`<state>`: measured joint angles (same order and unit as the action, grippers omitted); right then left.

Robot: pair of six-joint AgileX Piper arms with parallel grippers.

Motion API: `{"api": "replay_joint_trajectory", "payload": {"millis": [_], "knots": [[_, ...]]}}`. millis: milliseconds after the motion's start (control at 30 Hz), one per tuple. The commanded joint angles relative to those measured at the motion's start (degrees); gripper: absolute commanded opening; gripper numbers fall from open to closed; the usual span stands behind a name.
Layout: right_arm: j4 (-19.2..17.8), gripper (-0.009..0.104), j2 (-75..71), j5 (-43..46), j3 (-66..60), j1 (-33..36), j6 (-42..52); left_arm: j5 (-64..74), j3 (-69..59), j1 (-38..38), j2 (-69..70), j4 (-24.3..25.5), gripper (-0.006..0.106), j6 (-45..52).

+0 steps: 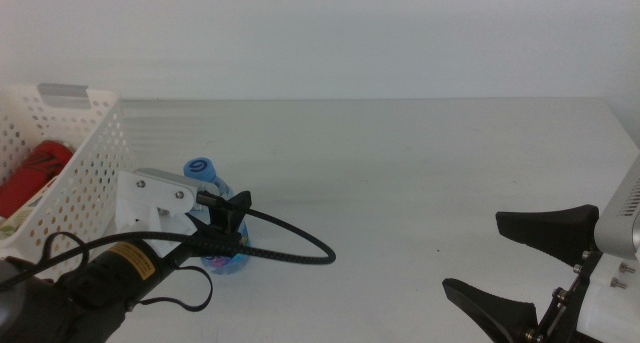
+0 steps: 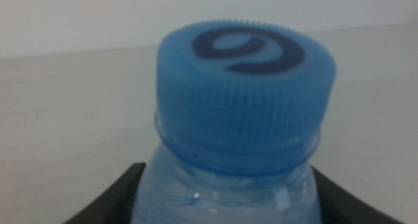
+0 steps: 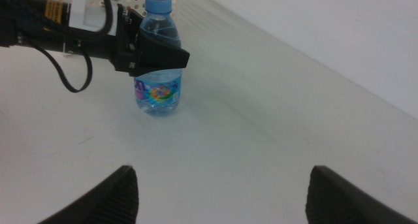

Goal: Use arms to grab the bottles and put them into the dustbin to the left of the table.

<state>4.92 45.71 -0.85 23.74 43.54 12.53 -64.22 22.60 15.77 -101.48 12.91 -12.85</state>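
Note:
The small clear water bottle [image 1: 203, 169] with a blue cap stands on the table [image 1: 420, 173] just right of the dustbin [image 1: 85, 148]. My left gripper [image 1: 228, 228] is shut on the bottle's upper body. In the left wrist view the cap [image 2: 245, 87] fills the picture, with a jaw pressed against each side of the bottle. The right wrist view shows the bottle [image 3: 157, 96] and the left gripper [image 3: 153, 57] on it. The red soda can [image 1: 38, 170] lies inside the dustbin. My right gripper [image 1: 520, 268] is open and empty at the front right. The yellow bottle is out of view.
The white perforated dustbin sits at the table's left edge, close to the left arm. A black cable [image 1: 300, 245] loops from the left wrist above the table beside the bottle. Bare tabletop lies between the bottle and the right gripper.

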Motion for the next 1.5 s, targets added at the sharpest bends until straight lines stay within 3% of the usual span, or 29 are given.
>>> {"api": "replay_joint_trajectory", "payload": {"millis": [0, 267, 367, 500, 800, 1000, 1233, 1467], "knots": [[-0.6, 0.067, -0.4, 4.0, 1.5, 0.2, 0.3, -2.6, 0.6, 0.1, 5.0, 0.1, -0.005, -1.7], [-0.6, 0.067, -0.4, 4.0, 1.5, 0.2, 0.3, 25.0, 6.3, 0.0, 22.1, -0.7, -0.005, -2.6], [-0.6, 0.067, -0.4, 4.0, 1.5, 0.2, 0.3, 40.9, 13.1, 0.0, 26.6, 2.2, -0.005, -2.1], [-0.6, 0.067, -0.4, 4.0, 1.5, 0.2, 0.3, 58.2, 22.9, 0.0, 28.5, 6.7, -0.005, -2.8], [-0.6, 0.067, -0.4, 4.0, 1.5, 0.2, 0.3, 84.0, 42.0, -0.3, 28.1, 8.1, -0.005, 2.1], [-0.6, 0.067, -0.4, 4.0, 1.5, 0.2, 0.3, 99.3, 55.3, -6.1, 25.2, 3.2, -0.005, 9.4], [-0.6, 0.067, -0.4, 4.0, 1.5, 0.2, 0.3, 109.6, 67.7, -16.5, 19.2, -8.1, -0.005, 23.9], [-0.6, 0.067, -0.4, 4.0, 1.5, 0.2, 0.3, 119.3, 74.8, -26.5, 11.4, -16.8, -0.005, 32.0]]}}
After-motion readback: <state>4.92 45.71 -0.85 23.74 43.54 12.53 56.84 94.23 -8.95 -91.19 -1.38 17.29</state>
